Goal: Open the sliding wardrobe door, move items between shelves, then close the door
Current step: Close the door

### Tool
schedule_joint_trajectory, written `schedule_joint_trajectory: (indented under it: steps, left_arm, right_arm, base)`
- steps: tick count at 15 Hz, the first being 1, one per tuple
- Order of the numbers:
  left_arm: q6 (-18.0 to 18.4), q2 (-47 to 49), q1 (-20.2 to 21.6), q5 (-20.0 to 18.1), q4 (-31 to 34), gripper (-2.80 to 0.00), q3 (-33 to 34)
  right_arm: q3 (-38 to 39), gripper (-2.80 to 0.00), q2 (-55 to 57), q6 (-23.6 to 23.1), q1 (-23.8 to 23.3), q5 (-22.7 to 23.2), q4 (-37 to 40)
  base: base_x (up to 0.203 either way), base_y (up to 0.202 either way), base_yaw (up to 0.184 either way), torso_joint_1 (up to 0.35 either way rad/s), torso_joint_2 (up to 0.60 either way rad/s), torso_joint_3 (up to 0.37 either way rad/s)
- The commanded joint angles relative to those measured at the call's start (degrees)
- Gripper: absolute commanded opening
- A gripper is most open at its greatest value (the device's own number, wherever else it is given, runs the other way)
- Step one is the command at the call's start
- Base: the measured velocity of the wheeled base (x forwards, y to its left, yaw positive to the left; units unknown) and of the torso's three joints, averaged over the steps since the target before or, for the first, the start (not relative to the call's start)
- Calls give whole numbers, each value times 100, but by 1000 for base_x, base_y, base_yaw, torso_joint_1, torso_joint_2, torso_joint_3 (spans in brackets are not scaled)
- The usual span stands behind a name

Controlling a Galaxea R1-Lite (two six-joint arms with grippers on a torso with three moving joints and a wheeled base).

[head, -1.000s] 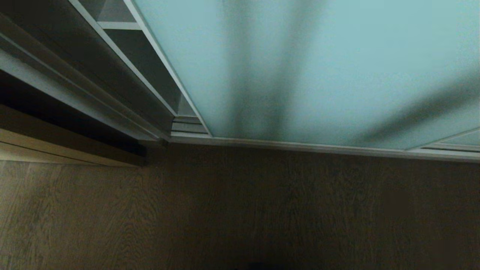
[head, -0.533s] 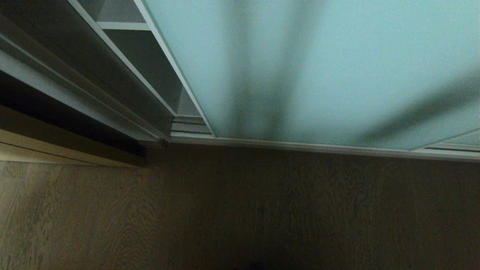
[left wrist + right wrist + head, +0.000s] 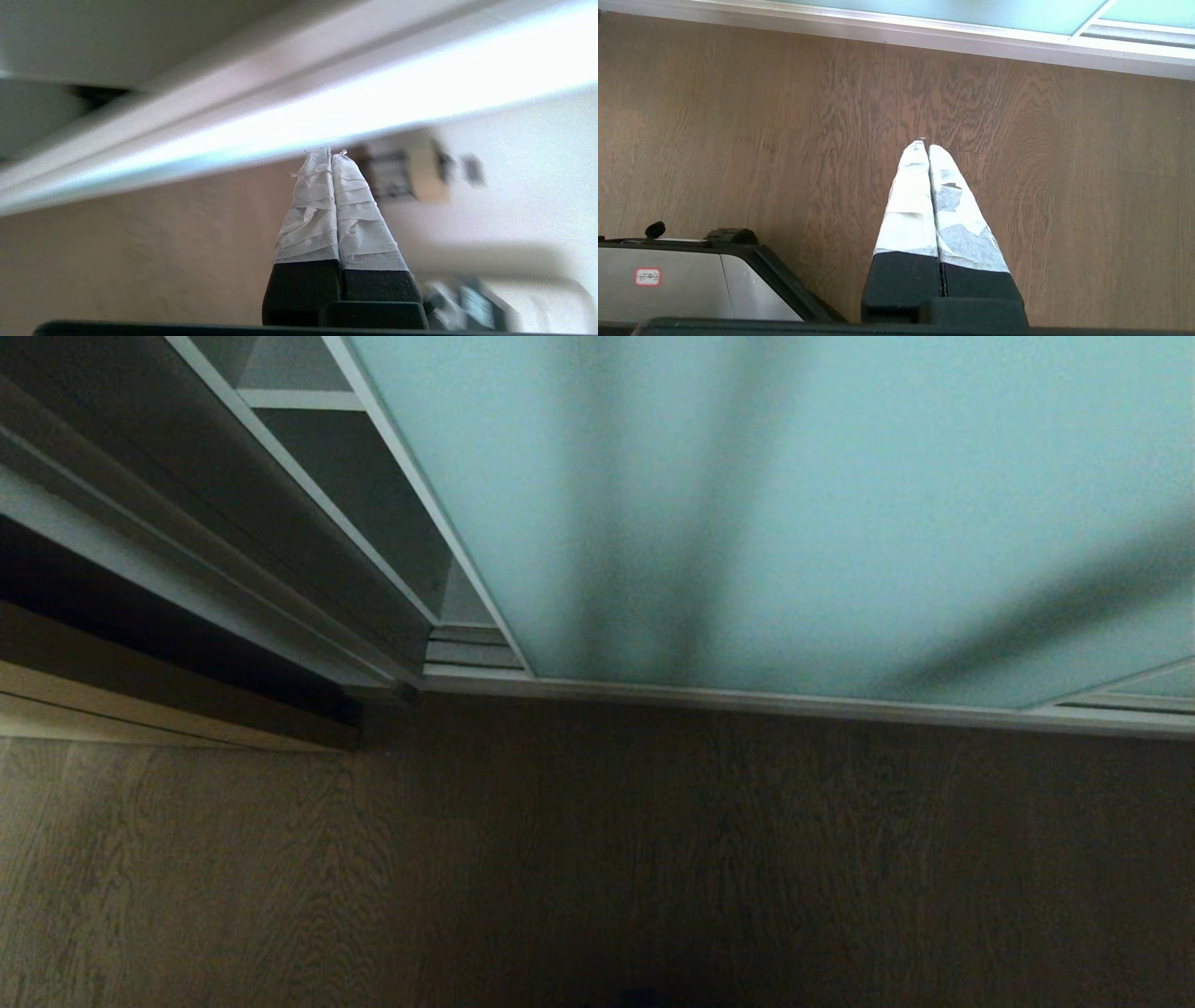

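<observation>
Floor: brown wood-grain boards (image 3: 597,859), darker towards the middle.
Track: silver rail (image 3: 747,698) along the floor's far edge.
Left: light wood panel (image 3: 140,723), dark gap above it.

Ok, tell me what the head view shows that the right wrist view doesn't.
Head view only: a white shelf in the open gap left of the sliding wardrobe door, and the track below it. Right wrist view only: the right gripper, shut, pointing at the floor, and the robot's base. Both: frosted door and wood floor.
</observation>
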Motion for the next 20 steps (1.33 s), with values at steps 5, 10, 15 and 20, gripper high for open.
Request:
schedule_joint_trajectory:
  steps: [5,10,15,20]
  left_arm:
    - [-337,-107,-73,-485,23,-280,-6]
    - [-310,662,-89,-60,40,-280,-331]
    - [-336,826,-204,23,27,-280,-449]
    - [-591,547,-316,-195,33,-280,-426]
  right_arm:
    - [0,-280,7,5,4,1,-6]
    - [0,-280,7,5,4,8,1]
    - [0,-280,7,5,4,1,-6]
    - [0,-280,7,2,4,1,-6]
  base:
    - [0,0,0,0,0,0]
    - [0,0,0,0,0,0]
    - [0,0,0,0,0,0]
    - [0,0,0,0,0,0]
